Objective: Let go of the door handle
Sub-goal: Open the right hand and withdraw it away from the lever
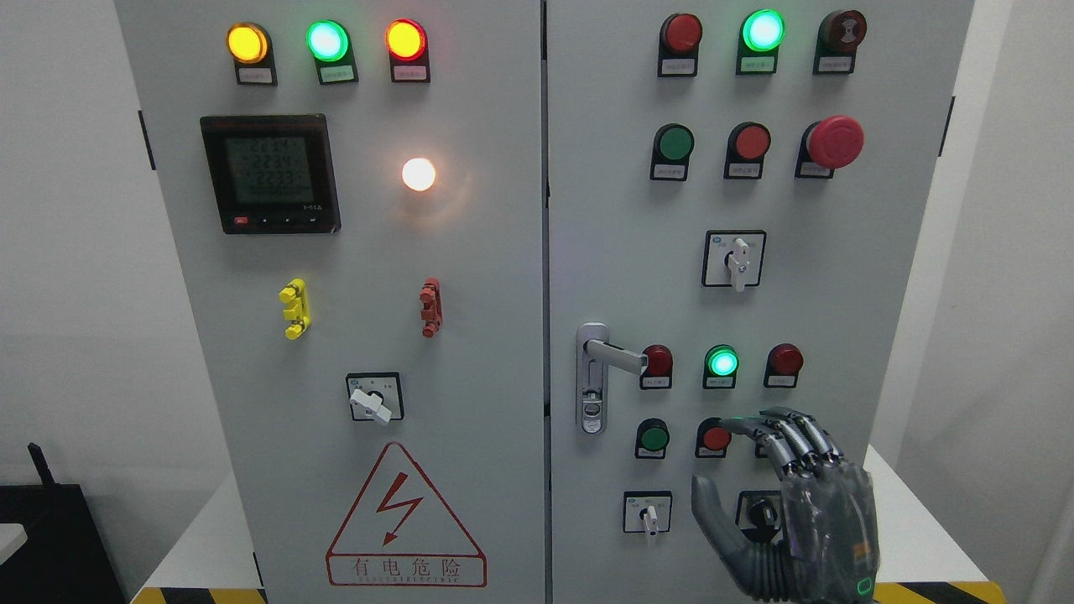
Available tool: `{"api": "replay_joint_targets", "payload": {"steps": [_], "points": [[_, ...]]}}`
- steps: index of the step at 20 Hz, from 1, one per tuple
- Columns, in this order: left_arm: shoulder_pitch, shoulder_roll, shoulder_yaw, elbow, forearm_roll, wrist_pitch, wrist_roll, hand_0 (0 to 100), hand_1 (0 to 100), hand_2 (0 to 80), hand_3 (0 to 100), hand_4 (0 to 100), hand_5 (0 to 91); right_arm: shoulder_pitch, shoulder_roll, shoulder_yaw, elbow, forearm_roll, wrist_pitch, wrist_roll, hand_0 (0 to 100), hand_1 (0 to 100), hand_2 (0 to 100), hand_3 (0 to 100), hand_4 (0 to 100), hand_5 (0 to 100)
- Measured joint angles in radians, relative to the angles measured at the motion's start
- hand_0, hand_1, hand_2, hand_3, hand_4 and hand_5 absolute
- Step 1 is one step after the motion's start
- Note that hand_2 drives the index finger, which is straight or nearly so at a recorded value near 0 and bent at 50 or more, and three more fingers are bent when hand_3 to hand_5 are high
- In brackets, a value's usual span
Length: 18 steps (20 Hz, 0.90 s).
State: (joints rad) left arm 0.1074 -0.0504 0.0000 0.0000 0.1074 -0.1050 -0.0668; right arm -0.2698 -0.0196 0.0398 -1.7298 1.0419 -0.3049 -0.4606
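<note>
door handle [615, 356] unobstructed from front, red button [657, 361] touching its tip, right hand [784, 495] well below-right

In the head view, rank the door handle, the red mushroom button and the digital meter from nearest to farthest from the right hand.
1. Door handle, up-left of the right hand.
2. Red mushroom button, high above it.
3. Digital meter, far upper left, on the other door.

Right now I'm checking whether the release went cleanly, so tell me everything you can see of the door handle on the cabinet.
The door handle is a silver, metallic-looking lever on a tall narrow backplate, mounted at the left edge of the right cabinet door. Its lever points right, roughly level, its tip ending close beside a red indicator lamp. A lock cylinder sits low on the plate. Nothing touches it: the right hand is below and to its right, fingers spread, apart from the handle.
</note>
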Motion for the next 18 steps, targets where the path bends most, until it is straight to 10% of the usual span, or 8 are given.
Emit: {"api": "replay_joint_targets", "payload": {"steps": [18], "points": [[0.0,0.0,0.0,0.0,0.0,0.0,0.0,12,39,0.0,0,0,0.0,0.013,-0.027,-0.032,-0.013,-0.016,-0.004,0.009,40,22,0,3,0,0]]}}
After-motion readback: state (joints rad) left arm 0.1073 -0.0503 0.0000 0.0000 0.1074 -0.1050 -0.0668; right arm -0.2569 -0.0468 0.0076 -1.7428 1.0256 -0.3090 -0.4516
